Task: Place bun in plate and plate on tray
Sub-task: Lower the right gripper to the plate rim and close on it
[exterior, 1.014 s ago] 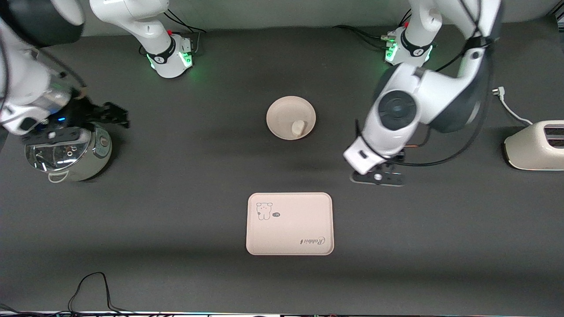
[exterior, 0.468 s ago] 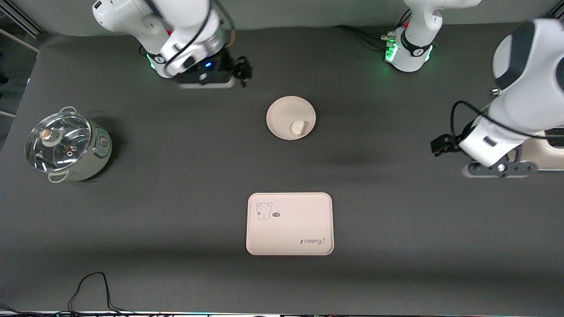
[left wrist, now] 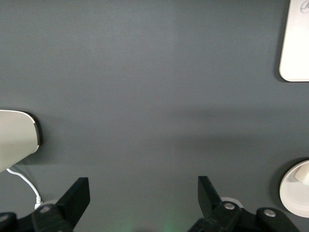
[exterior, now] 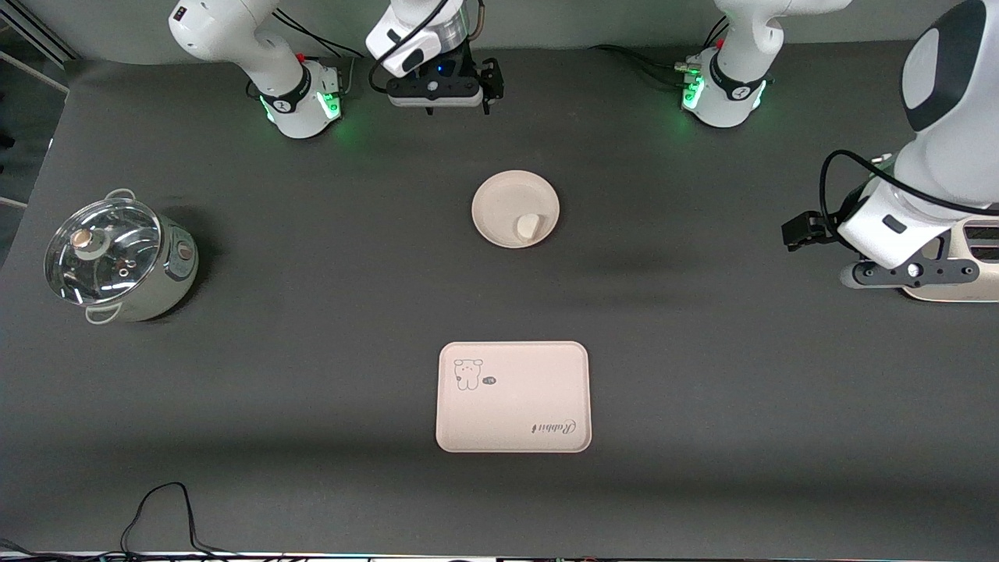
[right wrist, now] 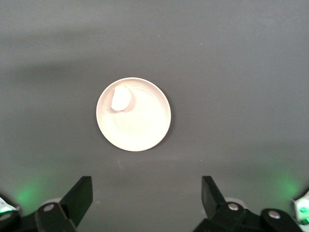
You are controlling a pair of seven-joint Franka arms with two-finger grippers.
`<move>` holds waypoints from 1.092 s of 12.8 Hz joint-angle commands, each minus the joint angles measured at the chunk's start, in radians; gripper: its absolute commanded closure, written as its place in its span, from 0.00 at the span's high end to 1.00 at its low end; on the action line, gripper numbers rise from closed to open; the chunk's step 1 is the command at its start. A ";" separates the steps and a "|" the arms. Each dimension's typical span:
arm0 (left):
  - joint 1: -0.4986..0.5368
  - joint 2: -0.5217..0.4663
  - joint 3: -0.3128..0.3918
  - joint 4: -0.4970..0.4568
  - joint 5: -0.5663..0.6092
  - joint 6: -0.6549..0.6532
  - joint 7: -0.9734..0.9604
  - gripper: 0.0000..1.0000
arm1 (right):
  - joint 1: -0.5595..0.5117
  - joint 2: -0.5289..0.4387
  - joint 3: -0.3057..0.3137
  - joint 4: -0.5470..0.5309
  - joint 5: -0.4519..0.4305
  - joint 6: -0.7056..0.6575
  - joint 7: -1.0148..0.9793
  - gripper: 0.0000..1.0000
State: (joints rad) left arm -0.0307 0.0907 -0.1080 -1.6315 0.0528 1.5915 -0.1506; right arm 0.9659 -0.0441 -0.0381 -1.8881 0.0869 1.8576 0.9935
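The bun (exterior: 528, 226) — a smooth, matte off-white lump — lies inside the round, raised-rim plate (exterior: 499, 199), which sits on the dark table (exterior: 312, 390), apart from the rectangular, round-cornered tray (exterior: 538, 390) nearer the front camera. The right gripper (exterior: 456, 105) hangs released above bare table by the bases; its wrist view frames the plate ahead of its spread fingers (right wrist: 77, 195). The left gripper (left wrist: 142, 193), fingers also released, is over bare table beside the cream toaster (exterior: 956, 290) — only its wrist view shows the white cord (left wrist: 26, 186).

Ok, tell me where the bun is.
The bun lies in the plate, against the rim nearer the front camera, mid-table, farther from that camera than the tray.
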 commanded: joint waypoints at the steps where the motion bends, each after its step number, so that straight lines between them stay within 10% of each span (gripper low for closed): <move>1: 0.043 -0.016 0.001 -0.027 -0.033 0.031 0.048 1.00 | -0.004 -0.121 -0.014 -0.265 0.045 0.200 -0.097 1.00; 6: 0.066 -0.019 0.007 0.027 -0.050 0.025 0.042 1.00 | -0.006 -0.053 -0.017 -0.540 0.198 0.634 -0.278 1.00; 14: 0.107 -0.019 -0.004 0.048 -0.054 -0.018 0.128 1.00 | 0.039 0.328 -0.008 -0.568 0.223 1.090 -0.308 1.00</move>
State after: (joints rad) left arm 0.0720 0.0731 -0.1025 -1.5948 0.0049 1.5833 -0.0369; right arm 0.9849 0.2368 -0.0443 -2.4683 0.2750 2.8960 0.7196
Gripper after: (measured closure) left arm 0.000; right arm 0.000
